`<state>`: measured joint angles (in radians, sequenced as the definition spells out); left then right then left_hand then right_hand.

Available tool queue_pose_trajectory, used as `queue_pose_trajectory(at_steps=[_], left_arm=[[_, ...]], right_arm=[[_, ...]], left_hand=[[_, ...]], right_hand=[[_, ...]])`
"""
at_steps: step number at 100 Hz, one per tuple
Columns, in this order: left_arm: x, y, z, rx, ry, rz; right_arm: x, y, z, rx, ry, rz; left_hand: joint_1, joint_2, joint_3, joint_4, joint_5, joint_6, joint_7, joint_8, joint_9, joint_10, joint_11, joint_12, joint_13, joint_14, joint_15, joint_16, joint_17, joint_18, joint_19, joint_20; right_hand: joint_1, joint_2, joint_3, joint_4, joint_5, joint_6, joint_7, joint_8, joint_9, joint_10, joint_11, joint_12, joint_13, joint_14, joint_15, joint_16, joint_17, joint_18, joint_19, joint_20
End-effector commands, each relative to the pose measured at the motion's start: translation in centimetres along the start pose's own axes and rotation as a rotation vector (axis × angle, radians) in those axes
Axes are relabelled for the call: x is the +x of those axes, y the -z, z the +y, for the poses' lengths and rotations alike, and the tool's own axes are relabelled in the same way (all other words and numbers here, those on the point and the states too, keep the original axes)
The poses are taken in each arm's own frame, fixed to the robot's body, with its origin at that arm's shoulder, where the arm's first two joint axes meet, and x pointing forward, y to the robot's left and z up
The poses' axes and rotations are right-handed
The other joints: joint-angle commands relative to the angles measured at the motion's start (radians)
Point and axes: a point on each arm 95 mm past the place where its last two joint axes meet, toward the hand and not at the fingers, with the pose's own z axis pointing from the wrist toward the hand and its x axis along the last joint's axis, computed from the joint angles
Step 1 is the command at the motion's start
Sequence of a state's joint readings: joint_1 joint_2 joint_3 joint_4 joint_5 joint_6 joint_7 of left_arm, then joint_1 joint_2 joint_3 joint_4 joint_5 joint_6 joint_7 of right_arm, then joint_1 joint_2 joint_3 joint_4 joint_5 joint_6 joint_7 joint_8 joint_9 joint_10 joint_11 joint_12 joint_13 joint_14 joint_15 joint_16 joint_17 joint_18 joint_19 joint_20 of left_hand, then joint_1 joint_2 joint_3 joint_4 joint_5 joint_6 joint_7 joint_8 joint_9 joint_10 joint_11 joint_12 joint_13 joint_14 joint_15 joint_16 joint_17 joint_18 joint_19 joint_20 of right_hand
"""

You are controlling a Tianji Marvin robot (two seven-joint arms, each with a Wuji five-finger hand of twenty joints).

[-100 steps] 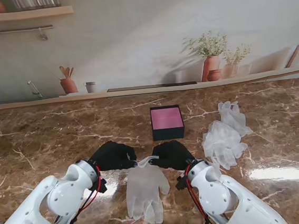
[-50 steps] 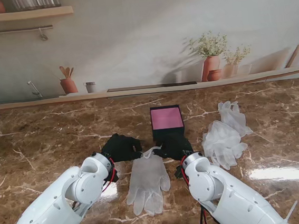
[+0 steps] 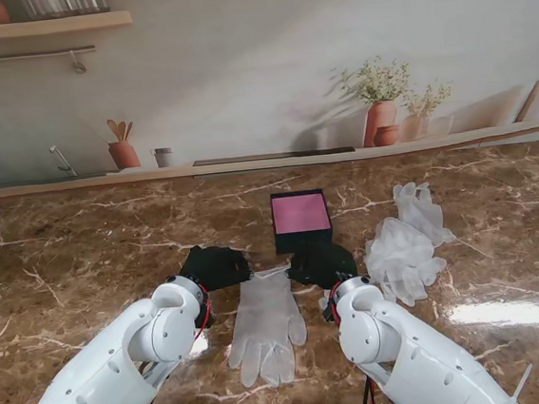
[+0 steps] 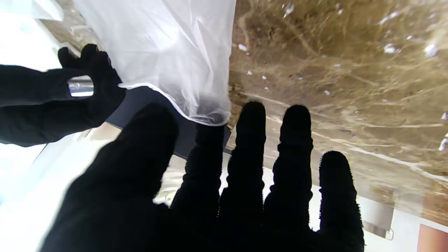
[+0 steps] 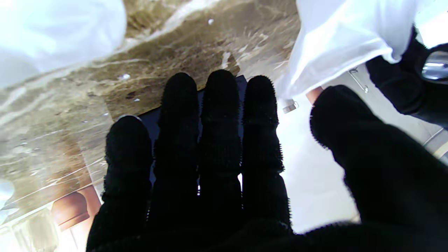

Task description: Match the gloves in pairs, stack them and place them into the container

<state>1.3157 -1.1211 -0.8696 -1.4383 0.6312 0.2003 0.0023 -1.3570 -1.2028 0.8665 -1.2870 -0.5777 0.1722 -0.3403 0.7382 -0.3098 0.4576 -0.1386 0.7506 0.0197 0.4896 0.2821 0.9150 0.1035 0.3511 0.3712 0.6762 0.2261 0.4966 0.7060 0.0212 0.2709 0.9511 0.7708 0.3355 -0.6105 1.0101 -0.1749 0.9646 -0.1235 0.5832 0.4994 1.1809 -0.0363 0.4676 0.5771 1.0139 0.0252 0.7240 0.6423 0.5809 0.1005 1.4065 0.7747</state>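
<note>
Translucent glove (image 3: 265, 326) lies flat on marble table (image 3: 83, 249), nearest robot, cuff toward container. Left hand (image 3: 215, 265) at cuff's left corner, right hand (image 3: 321, 265) at right corner; both partly open, fingers bent, gripping nothing. Pink-lined container (image 3: 301, 220) just beyond cuff. Glove pile (image 3: 407, 241) right of container.

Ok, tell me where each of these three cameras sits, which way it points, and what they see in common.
Stand view: above the shoulders, looking down at the table; both white arms, left hand, right hand, glove, box.
Left wrist view: along the left hand toward the glove cuff and box; the right hand shows too.
Right wrist view: along the right hand toward the glove and box.
Shared: all three show the same glove.
</note>
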Motion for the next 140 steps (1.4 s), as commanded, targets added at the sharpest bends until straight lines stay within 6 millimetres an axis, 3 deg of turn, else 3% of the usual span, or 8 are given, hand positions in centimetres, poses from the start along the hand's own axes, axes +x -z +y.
queue_pose_trajectory(at_steps=[1, 12, 22, 49, 77, 93, 109, 140], left_arm=[[0.1, 0.2, 0.4, -0.04, -0.012, 0.006], [-0.3, 0.3, 0.3, -0.031, -0.02, -0.019], [-0.7, 0.6, 0.0, -0.007, -0.03, -0.03], [-0.8, 2.0, -1.0, 0.118, 0.057, -0.007], [-0.1, 3.8, -1.5, 0.239, 0.083, 0.075], [0.1, 4.9, -2.1, 0.29, 0.097, 0.125], [0.2, 5.9, -2.7, 0.349, 0.116, 0.129], [0.0, 6.7, -2.6, 0.391, 0.122, 0.146]], right_arm=[[-0.2, 0.3, -0.6, 0.018, -0.006, -0.015], [-0.3, 0.6, -0.1, -0.005, 0.002, -0.016], [-0.5, 1.2, 0.9, -0.046, 0.021, -0.024], [-1.9, 4.3, 4.0, -0.051, 0.141, -0.041], [-4.6, 6.4, 5.2, -0.025, 0.257, -0.128], [-5.8, 7.4, 5.1, -0.024, 0.311, -0.204], [-6.3, 9.2, 5.1, -0.072, 0.382, -0.263], [-7.1, 11.8, 5.1, -0.098, 0.51, -0.374]], left_hand=[[-0.06, 0.06, 0.022, 0.045, -0.077, 0.038, -0.115, -0.035, -0.169, -0.003, -0.057, -0.049, -0.083, -0.002, -0.073, -0.051, -0.051, -0.009, -0.069, -0.046], [-0.05, 0.105, -0.039, 0.058, -0.146, 0.063, -0.192, -0.061, -0.379, 0.014, -0.08, -0.111, -0.242, -0.036, -0.202, -0.156, -0.101, -0.032, -0.165, -0.109], [-0.043, 0.135, -0.109, 0.066, -0.194, 0.05, -0.225, -0.076, -0.48, -0.029, -0.095, -0.136, -0.354, -0.076, -0.283, -0.251, -0.097, -0.057, -0.336, -0.2], [-0.009, 0.158, -0.251, 0.075, -0.196, 0.015, -0.244, -0.088, -0.503, -0.057, -0.105, -0.145, -0.403, -0.123, -0.306, -0.305, -0.069, -0.177, -0.49, -0.326], [0.003, 0.164, -0.296, 0.078, -0.18, -0.002, -0.233, -0.083, -0.488, -0.069, -0.116, -0.151, -0.413, -0.146, -0.325, -0.323, -0.077, -0.165, -0.544, -0.346], [0.017, 0.18, -0.355, 0.083, -0.179, -0.005, -0.239, -0.085, -0.488, -0.071, -0.122, -0.155, -0.428, -0.158, -0.336, -0.333, -0.084, -0.174, -0.605, -0.353], [0.073, 0.209, -0.464, 0.095, -0.175, -0.005, -0.246, -0.081, -0.483, -0.07, -0.129, -0.159, -0.432, -0.163, -0.347, -0.341, -0.084, -0.166, -0.658, -0.309], [0.078, 0.209, -0.47, 0.095, -0.153, -0.007, -0.243, -0.075, -0.469, -0.073, -0.137, -0.165, -0.422, -0.169, -0.356, -0.344, -0.087, -0.16, -0.658, -0.293]], right_hand=[[-0.055, 0.015, -0.013, 0.047, -0.027, 0.003, -0.014, 0.016, -0.017, -0.015, -0.008, -0.012, -0.029, -0.022, -0.01, -0.016, -0.012, -0.017, -0.016, -0.021], [-0.067, 0.029, -0.017, 0.071, -0.051, 0.007, -0.054, 0.039, -0.054, -0.02, -0.031, -0.033, -0.052, -0.021, -0.062, -0.044, -0.041, -0.012, -0.081, -0.052], [-0.069, 0.029, -0.025, 0.073, -0.068, 0.006, -0.074, 0.047, -0.076, -0.022, -0.042, -0.044, -0.067, -0.022, -0.092, -0.059, -0.062, -0.007, -0.128, -0.072], [-0.026, -0.013, -0.045, 0.077, -0.143, -0.001, -0.135, 0.042, -0.172, -0.033, -0.087, -0.068, -0.143, -0.028, -0.169, -0.08, -0.132, -0.011, -0.226, -0.094], [0.102, -0.083, 0.126, 0.083, -0.159, -0.016, -0.154, 0.046, -0.245, -0.045, -0.126, -0.084, -0.219, -0.041, -0.25, -0.094, -0.203, -0.018, -0.348, -0.084], [0.12, -0.13, 0.105, 0.062, -0.163, -0.026, -0.154, 0.048, -0.383, -0.033, -0.191, -0.123, -0.366, -0.038, -0.357, -0.146, -0.316, -0.031, -0.51, -0.106], [0.086, -0.166, 0.041, 0.044, -0.12, -0.026, -0.093, 0.094, -0.428, -0.021, -0.178, -0.129, -0.406, -0.038, -0.354, -0.152, -0.326, -0.033, -0.542, -0.089], [0.061, -0.199, 0.012, 0.035, -0.074, -0.013, -0.075, 0.166, -0.299, -0.051, 0.066, 0.149, -0.298, -0.062, -0.019, 0.073, -0.229, -0.025, -0.363, 0.034]])
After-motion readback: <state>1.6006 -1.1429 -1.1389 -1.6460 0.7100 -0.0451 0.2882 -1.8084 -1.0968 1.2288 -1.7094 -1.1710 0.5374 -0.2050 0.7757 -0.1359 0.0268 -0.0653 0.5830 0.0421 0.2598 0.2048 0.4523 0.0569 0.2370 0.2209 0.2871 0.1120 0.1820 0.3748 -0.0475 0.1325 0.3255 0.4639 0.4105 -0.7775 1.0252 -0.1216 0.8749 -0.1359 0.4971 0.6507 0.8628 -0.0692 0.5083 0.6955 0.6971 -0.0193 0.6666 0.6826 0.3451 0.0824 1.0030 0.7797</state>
